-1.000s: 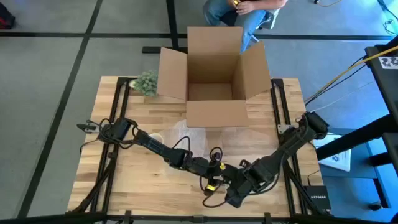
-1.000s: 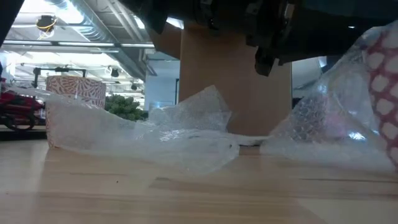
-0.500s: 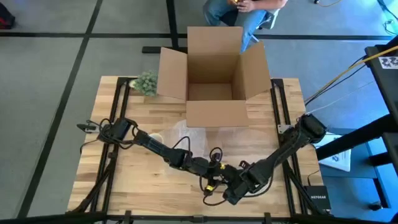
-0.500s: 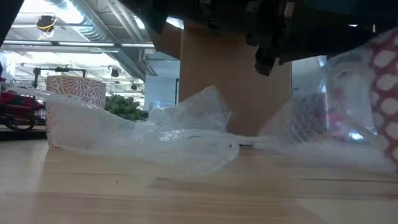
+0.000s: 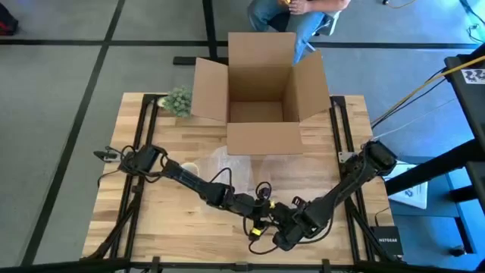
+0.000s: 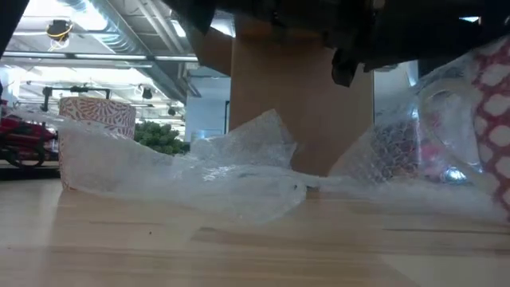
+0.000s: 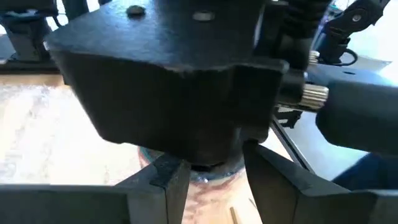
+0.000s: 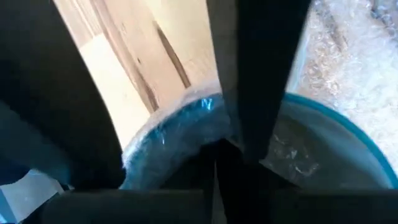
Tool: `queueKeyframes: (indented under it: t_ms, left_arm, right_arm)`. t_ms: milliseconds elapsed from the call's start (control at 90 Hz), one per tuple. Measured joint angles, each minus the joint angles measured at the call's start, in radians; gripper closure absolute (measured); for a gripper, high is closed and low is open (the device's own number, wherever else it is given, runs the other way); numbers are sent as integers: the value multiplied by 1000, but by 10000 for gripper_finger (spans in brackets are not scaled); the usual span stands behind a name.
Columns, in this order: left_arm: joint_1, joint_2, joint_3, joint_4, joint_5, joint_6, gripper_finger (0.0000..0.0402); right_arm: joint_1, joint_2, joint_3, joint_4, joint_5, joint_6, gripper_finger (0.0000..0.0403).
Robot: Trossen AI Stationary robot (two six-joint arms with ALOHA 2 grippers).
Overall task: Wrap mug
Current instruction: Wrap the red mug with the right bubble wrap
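Looking straight down, both arms meet low over the near middle of the wooden table (image 5: 159, 205): the left gripper (image 5: 261, 214) reaches in from the left edge, the right gripper (image 5: 282, 236) from the right, their heads almost touching. Beyond them a sheet of bubble wrap (image 5: 227, 163) lies flat, and an open cardboard box (image 5: 258, 95) sits at the far edge with a small green plant (image 5: 179, 99) by its left flap. Bare wood stays free along the left side and the near left corner. A seated person (image 5: 292, 11) shows past the box.

From table height, the bubble wrap (image 6: 199, 171) sprawls across the middle, a patterned roll (image 6: 97, 118) stands at its left end, and the red-and-white mug (image 6: 488, 104), swathed in wrap, sits at the right edge under the dark arms.

In the left wrist view, the right arm's body fills the frame; the left fingers (image 7: 163, 180) stand apart, with a glimpse of the wrapped mug between them.

In the right wrist view, one finger (image 8: 255, 74) drops inside the mug's teal rim (image 8: 323, 118), the fingers wide apart.
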Motion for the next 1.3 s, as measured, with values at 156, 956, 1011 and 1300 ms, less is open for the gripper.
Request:
queueKeyframes:
  t_ms: [156,956,1011,1300]
  left_arm:
    - [-3,52,17,29,-56,83,267]
    - [-7,69,15,20,-35,115,267]
    - [-7,60,14,16,-35,115,267]
    - [-7,52,13,6,-29,113,267]
  right_arm:
    - [-1,0,4,0,7,2,402]
    - [13,-11,381,-395,-25,-1,402]
    - [20,-10,357,-359,-10,3,402]
    - [34,-9,132,-95,30,34,402]
